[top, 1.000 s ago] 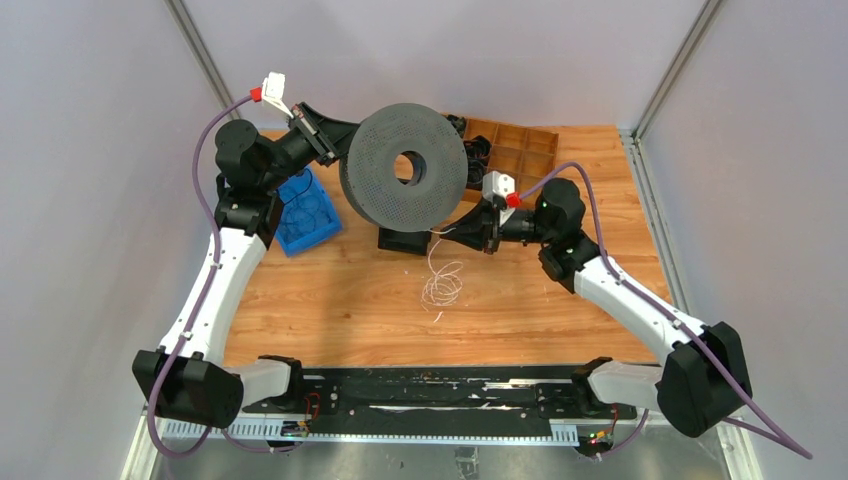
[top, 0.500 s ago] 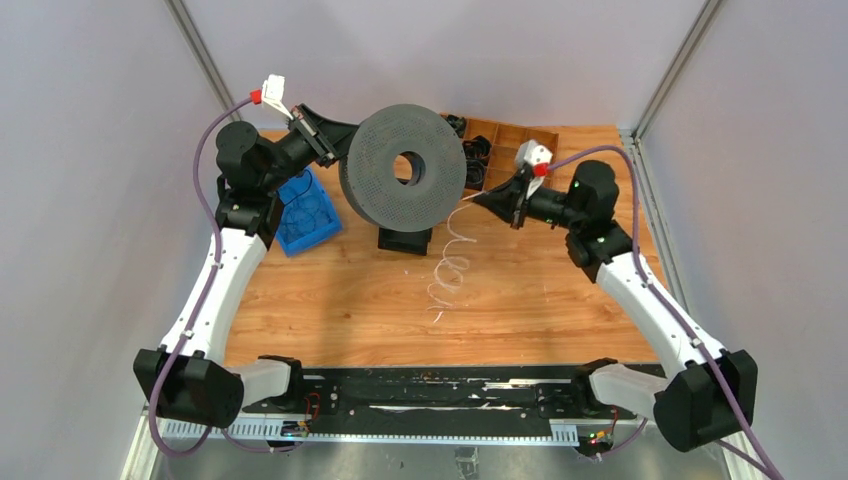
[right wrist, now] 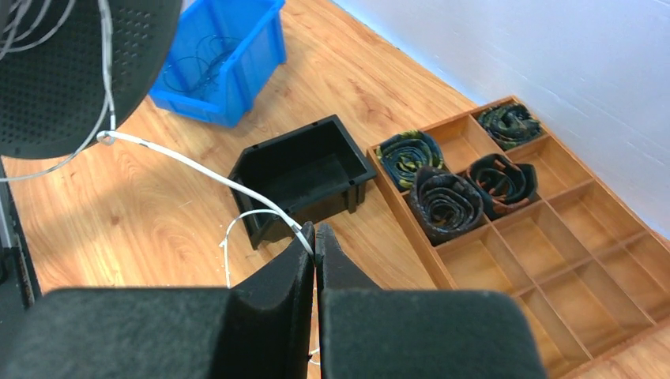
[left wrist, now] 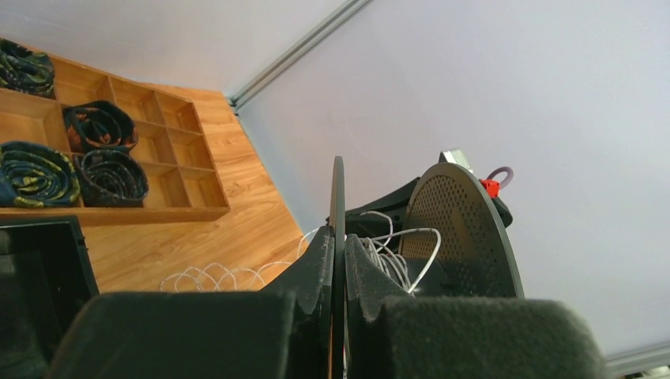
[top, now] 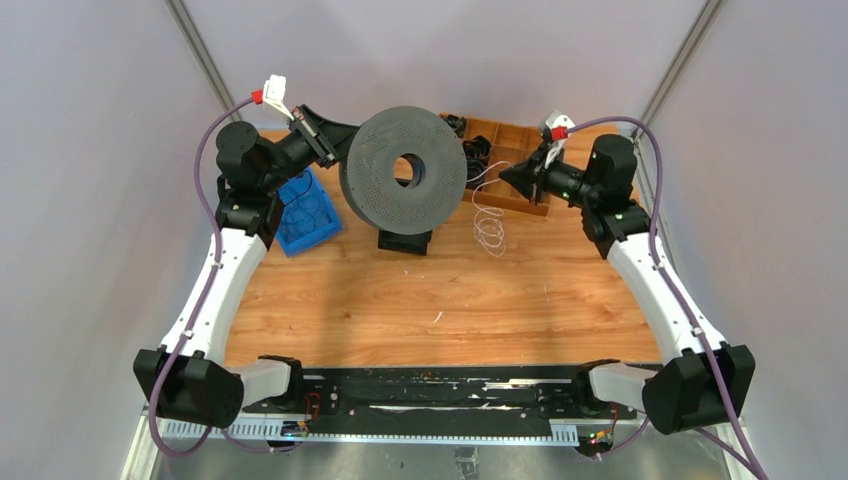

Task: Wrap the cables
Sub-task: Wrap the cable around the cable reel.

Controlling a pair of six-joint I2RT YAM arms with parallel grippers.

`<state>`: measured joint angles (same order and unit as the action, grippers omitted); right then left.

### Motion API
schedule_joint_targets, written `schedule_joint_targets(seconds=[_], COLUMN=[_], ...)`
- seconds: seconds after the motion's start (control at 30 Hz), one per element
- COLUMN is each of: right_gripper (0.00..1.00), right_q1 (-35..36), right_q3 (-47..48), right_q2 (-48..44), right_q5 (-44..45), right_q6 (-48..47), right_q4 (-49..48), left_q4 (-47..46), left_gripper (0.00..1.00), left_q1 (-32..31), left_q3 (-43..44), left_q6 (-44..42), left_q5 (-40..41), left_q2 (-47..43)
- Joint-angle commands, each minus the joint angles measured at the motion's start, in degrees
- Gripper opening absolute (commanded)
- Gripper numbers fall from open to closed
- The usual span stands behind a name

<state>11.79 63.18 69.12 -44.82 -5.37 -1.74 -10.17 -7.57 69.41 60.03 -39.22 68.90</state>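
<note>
The cable [top: 488,228] is a thin white wire. It runs from the big dark perforated spool [top: 405,170] to my right gripper [top: 503,177], and its loose loops dangle below toward the table. In the right wrist view the right gripper [right wrist: 314,237] is shut on the cable [right wrist: 197,167], which leads up-left to the spool [right wrist: 71,79]. My left gripper [top: 340,140] is shut on the spool's thin flange [left wrist: 338,197]. Several turns of cable [left wrist: 387,260] lie on the core beside the left gripper [left wrist: 338,245], and more cable loops [left wrist: 213,276] trail over the wood.
A black bin [top: 405,240] sits under the spool. A blue bin [top: 305,212] with thin wires stands at the left. The wooden divided tray [top: 530,150] at the back right holds dark coiled bundles [right wrist: 442,197]. A small white scrap [top: 437,317] lies mid-table.
My right gripper closed on the cable and swung right and back toward the tray, pulling the loops up off the middle of the table. The left arm and spool stayed put.
</note>
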Motion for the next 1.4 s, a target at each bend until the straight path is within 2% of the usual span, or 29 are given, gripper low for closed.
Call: schedule_joint_targets(seconds=[0.0, 0.27, 0.47, 0.57, 1.0, 1.37], right_gripper=[0.01, 0.01, 0.01, 0.01, 0.01, 0.01], right_q1=[-2.43, -4.74, -4.25, -2.88, 4.62, 11.69], right_q3=[5.03, 9.31, 5.80, 2.66, -6.48, -9.80], right_q2=[0.44, 2.49, 4.42, 4.57, 3.13, 4.57], right_q5=[2.85, 4.29, 3.30, 3.75, 6.36, 9.37], right_q6=[-0.33, -0.92, -1.74, -2.54, -5.35, -5.71], right_q4=[4.47, 7.84, 7.74, 7.70, 10.22, 10.69], left_q4=[-1.62, -1.52, -3.89, -6.34, -7.89, -9.05], left_gripper=[0.00, 0.00, 0.01, 0.00, 0.01, 0.00], left_q1=[0.37, 0.33, 0.39, 0.41, 1.18, 1.38], left_q3=[-0.29, -0.86, -0.13, 0.02, 0.72, 2.03], left_q6=[0.67, 0.87, 4.29, 7.06, 9.40, 9.96], left_q5=[-1.08, -1.42, -2.06, -2.10, 0.12, 2.43], left_q2=[-0.57, -0.78, -0.67, -0.31, 1.19, 2.22])
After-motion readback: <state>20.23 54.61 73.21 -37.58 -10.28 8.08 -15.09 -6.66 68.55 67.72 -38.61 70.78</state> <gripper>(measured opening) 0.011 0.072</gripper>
